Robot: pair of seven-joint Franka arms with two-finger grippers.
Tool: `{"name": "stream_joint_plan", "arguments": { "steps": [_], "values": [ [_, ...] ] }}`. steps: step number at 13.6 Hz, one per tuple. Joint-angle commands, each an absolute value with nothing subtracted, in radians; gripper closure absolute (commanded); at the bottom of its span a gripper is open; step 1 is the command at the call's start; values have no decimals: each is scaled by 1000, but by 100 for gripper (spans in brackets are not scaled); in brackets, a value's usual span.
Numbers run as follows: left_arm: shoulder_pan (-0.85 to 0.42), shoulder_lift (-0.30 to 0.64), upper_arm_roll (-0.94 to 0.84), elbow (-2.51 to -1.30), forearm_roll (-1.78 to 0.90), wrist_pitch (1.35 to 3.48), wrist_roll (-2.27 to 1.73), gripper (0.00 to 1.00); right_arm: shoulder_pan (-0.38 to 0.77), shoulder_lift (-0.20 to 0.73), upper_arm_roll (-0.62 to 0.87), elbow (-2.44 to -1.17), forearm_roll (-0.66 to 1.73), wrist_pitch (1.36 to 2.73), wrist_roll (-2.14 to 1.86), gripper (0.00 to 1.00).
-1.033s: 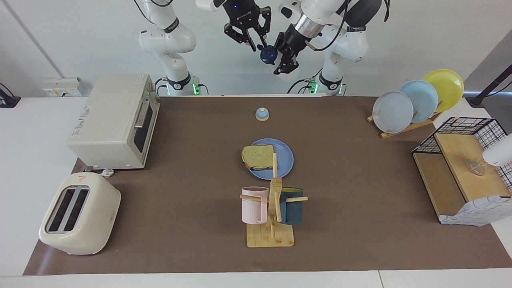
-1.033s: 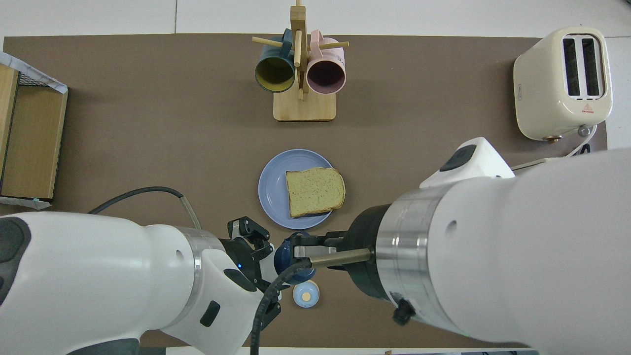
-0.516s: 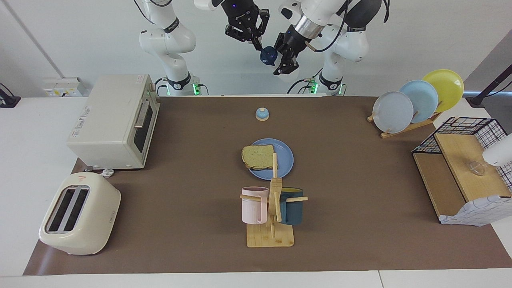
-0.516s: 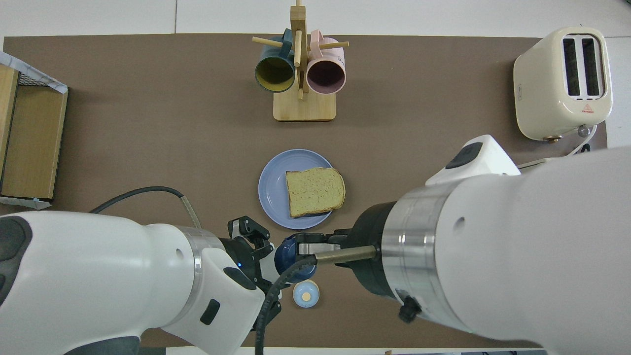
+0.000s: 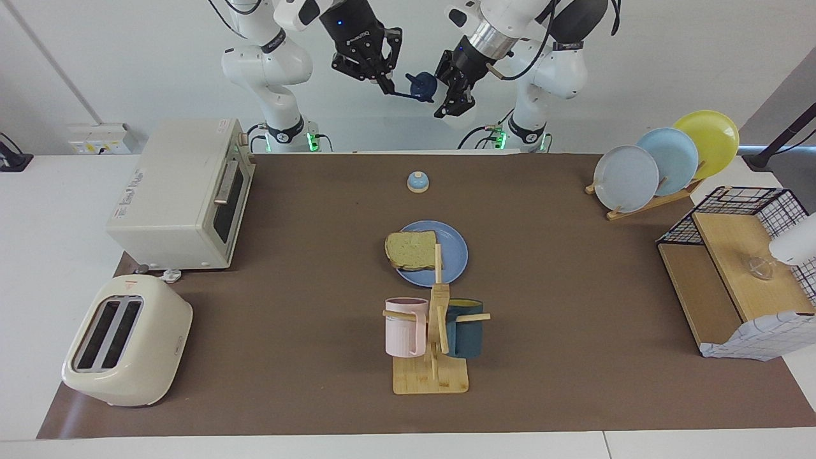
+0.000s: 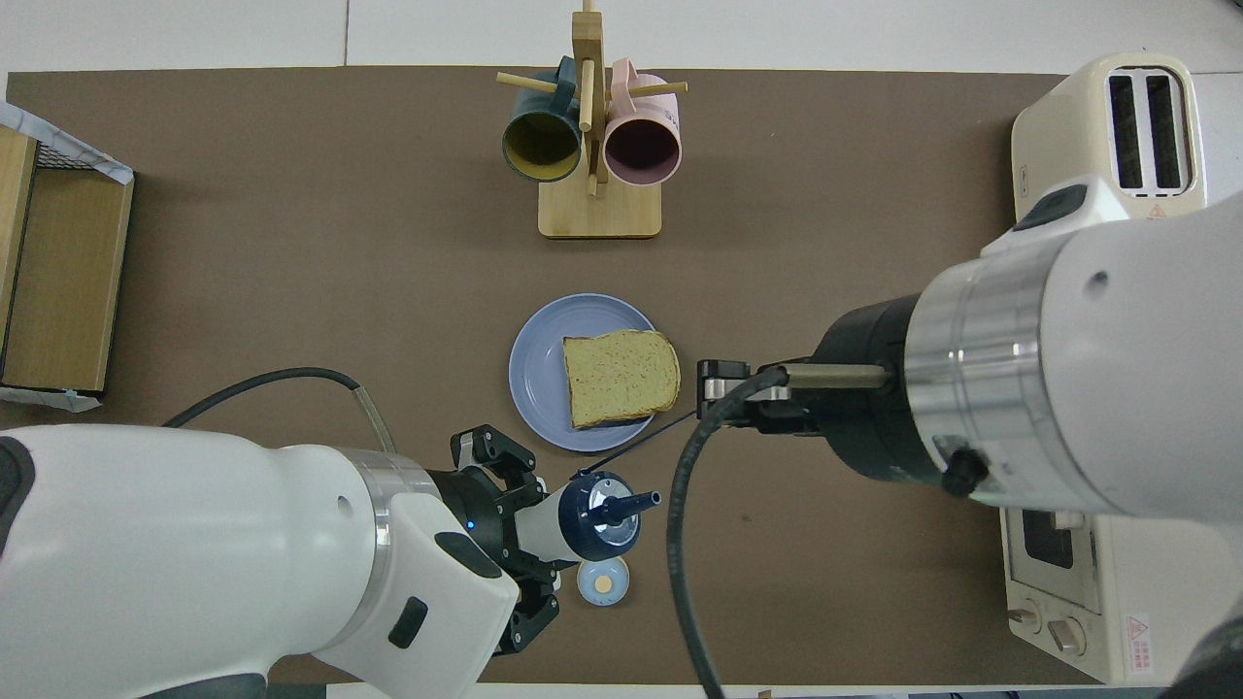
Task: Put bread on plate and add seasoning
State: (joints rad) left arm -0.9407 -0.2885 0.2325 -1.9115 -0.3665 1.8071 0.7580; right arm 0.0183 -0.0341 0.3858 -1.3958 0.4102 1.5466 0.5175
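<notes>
Your brown surface [image 5: 574,306] sits against a white wall, with the plate [image 5: 454,256] as your landmark in the middle. The bread [image 5: 410,250] lies on the plate, overhanging its rim toward the right arm's end. Nearer to the robots than the plate stands a small bell [image 5: 417,182]. High above that bell, your left pincer [image 6: 529,529] is clamped on the seasoning [image 6: 583,510], holding it on its side with the dark cap pointing at the right pincer [image 5: 387,88]. The right pincer is pinched shut on the cap's thin loop, stretched out from the bottle. The toaster oven [image 5: 182,191] carries a label on its top, too small to read.
</notes>
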Motion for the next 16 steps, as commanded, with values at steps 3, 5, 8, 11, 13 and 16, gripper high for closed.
{"name": "stream_joint_plan", "arguments": {
  "steps": [3, 5, 8, 11, 13, 16],
  "values": [
    [-940, -319, 241, -1947, -374, 1798, 772, 100, -6, -70, 316, -1501, 394, 1581, 371, 0],
    [-940, -319, 242, -1947, -374, 1795, 773, 100, -15, -72, 305, -1566, 333, 1647, 316, 0],
    [-940, -319, 244, -1945, -374, 1793, 772, 100, -29, -17, 255, -1572, 186, 1680, 206, 0],
    [-939, -319, 244, -1945, -373, 1793, 772, 100, -34, 31, 204, -1560, 54, 1669, 88, 0],
    [-939, -318, 244, -1944, -370, 1795, 767, 100, -35, 76, 169, -1513, -20, 1632, 54, 0],
    [-939, -314, 244, -1944, -357, 1793, 765, 100, -40, 195, 153, -1399, -107, 1592, 29, 0]
  ]
}}
